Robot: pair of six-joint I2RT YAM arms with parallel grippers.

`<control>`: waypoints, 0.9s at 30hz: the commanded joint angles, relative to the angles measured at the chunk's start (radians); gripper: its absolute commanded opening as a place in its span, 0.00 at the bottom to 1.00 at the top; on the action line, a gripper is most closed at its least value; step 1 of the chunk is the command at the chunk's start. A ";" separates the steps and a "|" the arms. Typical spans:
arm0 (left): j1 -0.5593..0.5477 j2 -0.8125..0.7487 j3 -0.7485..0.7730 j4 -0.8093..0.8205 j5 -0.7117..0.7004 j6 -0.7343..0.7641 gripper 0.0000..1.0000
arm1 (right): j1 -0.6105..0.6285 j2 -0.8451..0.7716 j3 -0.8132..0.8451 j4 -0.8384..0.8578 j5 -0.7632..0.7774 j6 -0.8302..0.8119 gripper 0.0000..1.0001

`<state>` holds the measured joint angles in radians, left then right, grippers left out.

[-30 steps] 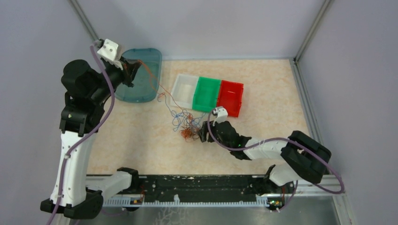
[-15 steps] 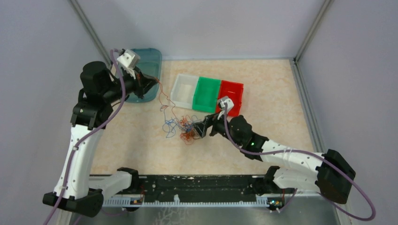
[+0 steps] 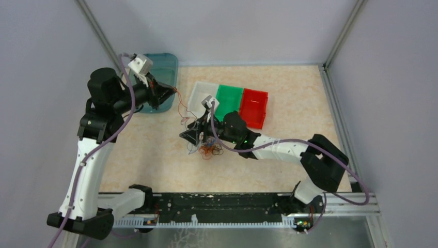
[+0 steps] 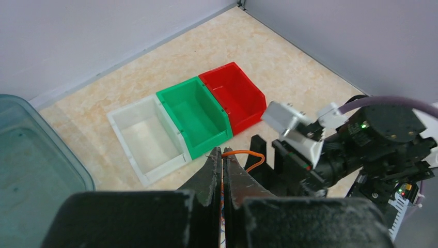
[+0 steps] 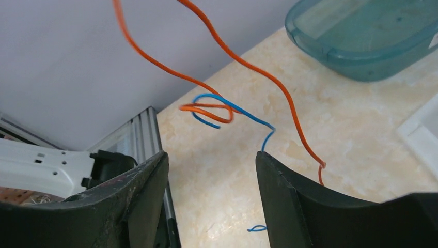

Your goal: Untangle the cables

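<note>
The right hand (image 3: 190, 135) has been swung leftward across the pile, away from the red bin (image 3: 254, 107) and over to the front of the white bin (image 3: 199, 95). The left hand (image 3: 166, 94) has been kept raised by the tub.

On the table (image 3: 294, 85), the teal tub (image 3: 164, 63) is seen at the far left. The white, green (image 3: 229, 98) and red bins are lined up touching in the middle.

The cables (image 3: 207, 149) are bunched on the table just in front of the white bin, under the right hand.

The left hand is pinched tight on the orange wire (image 4: 244, 153), which is drawn up out of the pile.

The right hand is held apart, nothing gripped. A blue wire (image 5: 247, 114) is seen hanging beyond its fingers (image 5: 289, 186), looped once with the orange wire (image 5: 243, 63).

The step is judged to be parting blue from orange. It would best be done with the orange kept taut while only the blue strand is taken below the loop and drawn gently sideways, so the knot is not tightened.
</note>
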<state>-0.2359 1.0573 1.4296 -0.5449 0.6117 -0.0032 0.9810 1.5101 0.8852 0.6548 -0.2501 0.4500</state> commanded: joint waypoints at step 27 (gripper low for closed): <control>-0.005 -0.040 0.056 0.082 -0.180 0.048 0.00 | 0.049 0.055 -0.118 0.059 0.293 -0.051 0.00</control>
<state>-0.2359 1.0336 1.4307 -0.5320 0.5362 0.0078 1.0203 1.6779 0.8597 0.6727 -0.0040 0.4179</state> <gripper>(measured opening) 0.006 0.012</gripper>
